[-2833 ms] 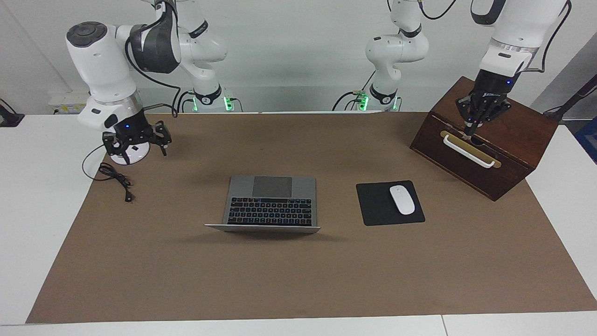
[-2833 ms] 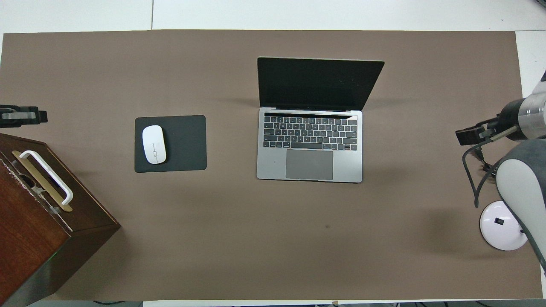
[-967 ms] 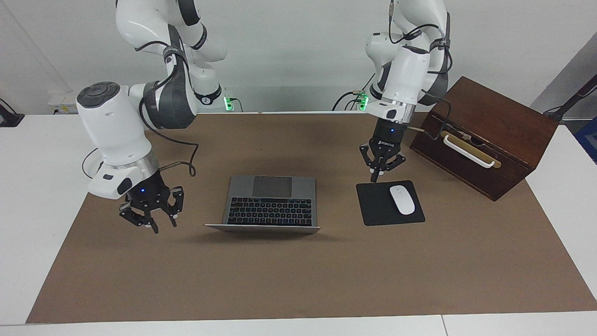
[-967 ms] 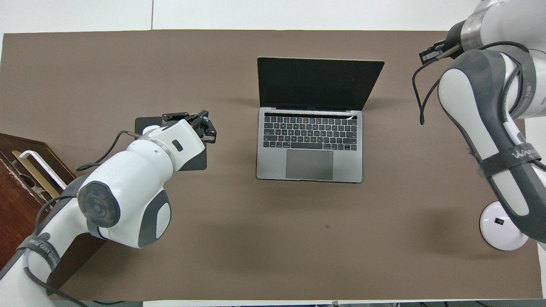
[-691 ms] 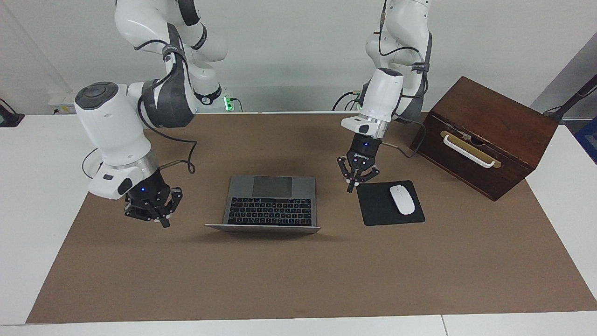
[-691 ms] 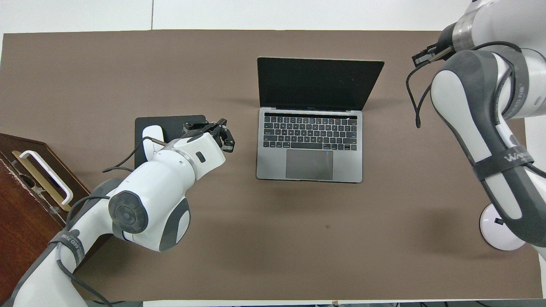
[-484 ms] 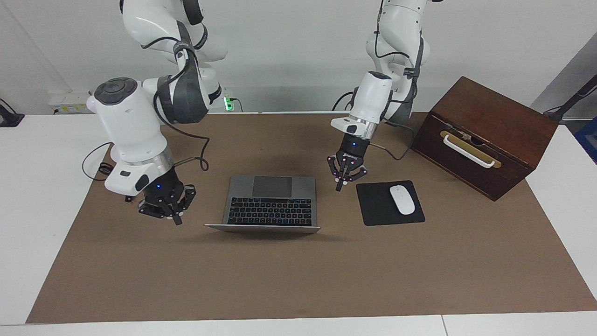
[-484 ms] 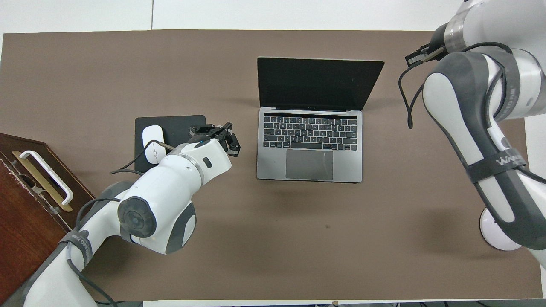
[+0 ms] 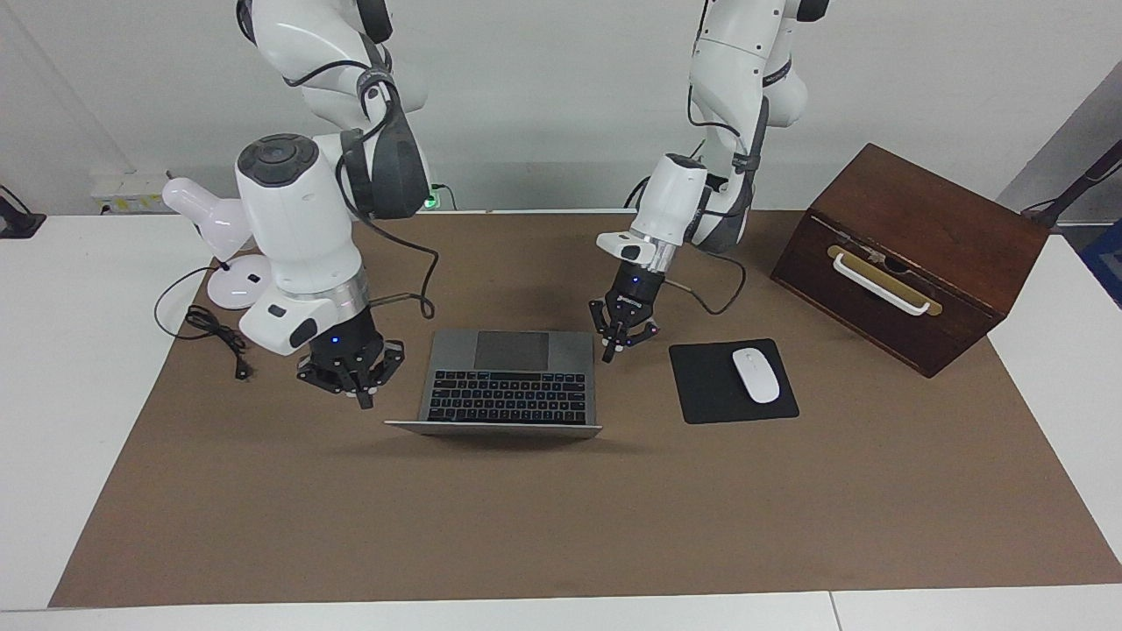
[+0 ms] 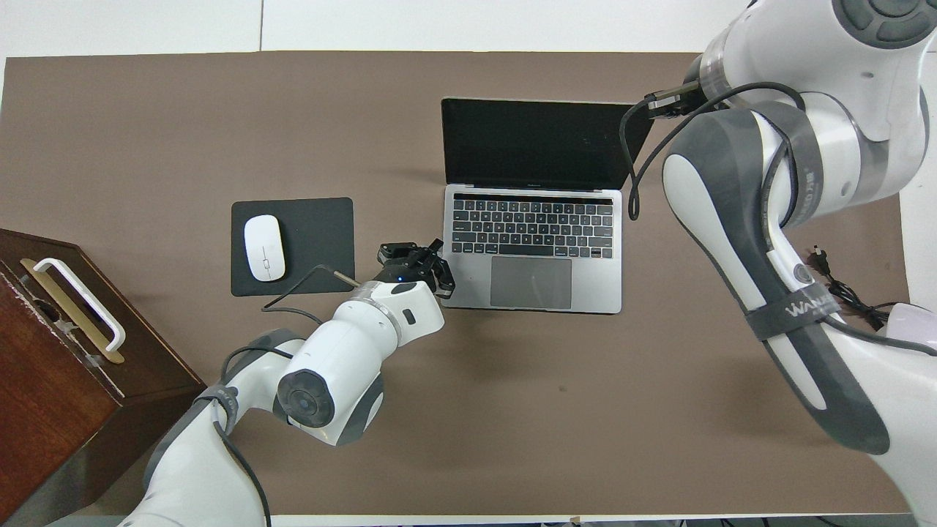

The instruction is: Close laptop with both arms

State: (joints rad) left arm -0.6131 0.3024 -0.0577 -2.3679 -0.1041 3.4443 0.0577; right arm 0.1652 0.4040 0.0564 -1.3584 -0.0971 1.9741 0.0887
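Facing view first: the thin silver-grey aluminium laptop (image 9: 507, 379) sits open in the middle of the brown mat (image 9: 561, 526), its lid standing up on the edge away from me, keyboard and trackpad showing. My left gripper (image 9: 617, 334) hangs just beside the trackpad corner at the left arm's end, fingers shut, not touching anything as far as I can see. My right gripper (image 9: 351, 372) hovers over the mat just beside the laptop's edge at the right arm's end, close to the lid corner; its fingers also look shut and hold nothing. The black square mouse pad (image 9: 701, 386) with the white mouse (image 9: 756, 374) lies toward the left arm's end, and the dark wooden box with a white handle (image 9: 912, 254) is further out that way. A white desk lamp (image 9: 215, 237) and a black cable (image 9: 215, 337) are at the right arm's end.

Overhead view: the laptop (image 10: 532, 252) screen is dark. My left gripper (image 10: 413, 260) is right at the base's edge beside the trackpad. My right gripper is mostly hidden under its own arm by the lid corner.
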